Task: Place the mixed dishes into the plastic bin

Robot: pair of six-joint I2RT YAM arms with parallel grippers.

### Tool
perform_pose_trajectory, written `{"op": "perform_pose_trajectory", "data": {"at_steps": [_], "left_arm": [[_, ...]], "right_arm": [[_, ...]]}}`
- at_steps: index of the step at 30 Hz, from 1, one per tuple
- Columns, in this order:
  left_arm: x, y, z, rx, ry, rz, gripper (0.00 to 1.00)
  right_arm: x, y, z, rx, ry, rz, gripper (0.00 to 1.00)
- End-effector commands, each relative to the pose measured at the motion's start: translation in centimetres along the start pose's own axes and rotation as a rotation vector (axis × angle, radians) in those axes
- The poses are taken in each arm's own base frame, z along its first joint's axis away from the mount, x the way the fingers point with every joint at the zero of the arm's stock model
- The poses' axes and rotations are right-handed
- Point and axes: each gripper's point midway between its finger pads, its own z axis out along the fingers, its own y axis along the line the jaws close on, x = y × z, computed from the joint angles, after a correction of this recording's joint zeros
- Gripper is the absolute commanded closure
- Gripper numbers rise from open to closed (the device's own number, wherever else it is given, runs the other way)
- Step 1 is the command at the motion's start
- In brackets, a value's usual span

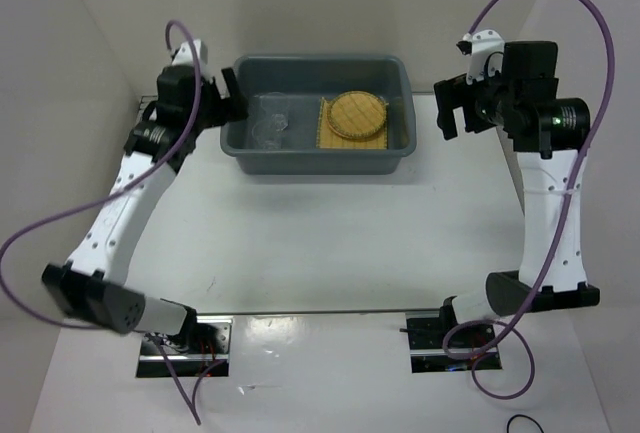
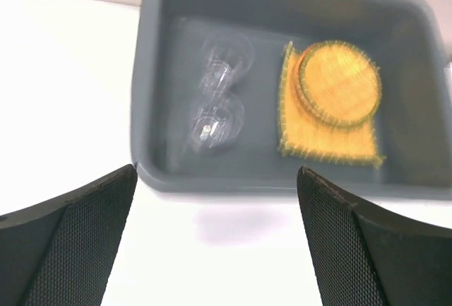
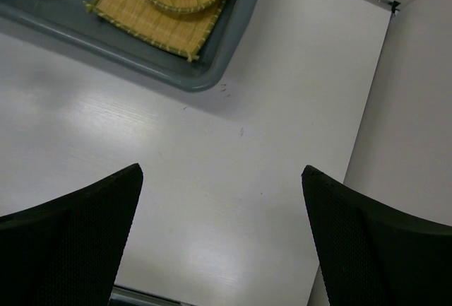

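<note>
White tabletop (image 1: 320,243) fills the scene, closed in by pale walls on the left, the far side and the right. A purple cable (image 1: 40,228) loops out from the left arm toward the left wall.

At the bin's left end hangs the left gripper (image 1: 230,95). Its wrist view shows both fingers (image 2: 85,242) spread wide with nothing between them and touching nothing, and the bin's grey wall lies between them and the cups.

The plastic bin (image 1: 310,161) sits at the far middle of the table. In its left half lie the clear plastic cups (image 2: 215,101), close together on the floor. In its right half the square yellow mat (image 2: 325,143) lies flat, with a round woven disc (image 2: 337,83) resting on it. The blur hides whether this is one disc or a stack.

Right of the bin and apart from it, the right gripper (image 1: 450,113) hovers above bare table. Its jaws are also wide apart, and it grips nothing and touches nothing. Another purple cable (image 1: 560,13) arcs over the right arm.
</note>
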Motion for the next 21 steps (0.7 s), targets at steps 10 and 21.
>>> {"op": "perform_pose_trajectory", "data": {"at_steps": [10, 21], "left_arm": [[7.0, 5.7, -5.6, -0.121, 0.019, -0.065, 0.0], [9.4, 8.5, -14.0, -0.1, -0.143, -0.154, 0.0]], "right_arm": [[6.7, 6.2, -8.3, -0.155, -0.146, -0.041, 0.02], [12.5, 6.7, -8.9, -0.066, -0.233, 0.007, 0.02]]}}
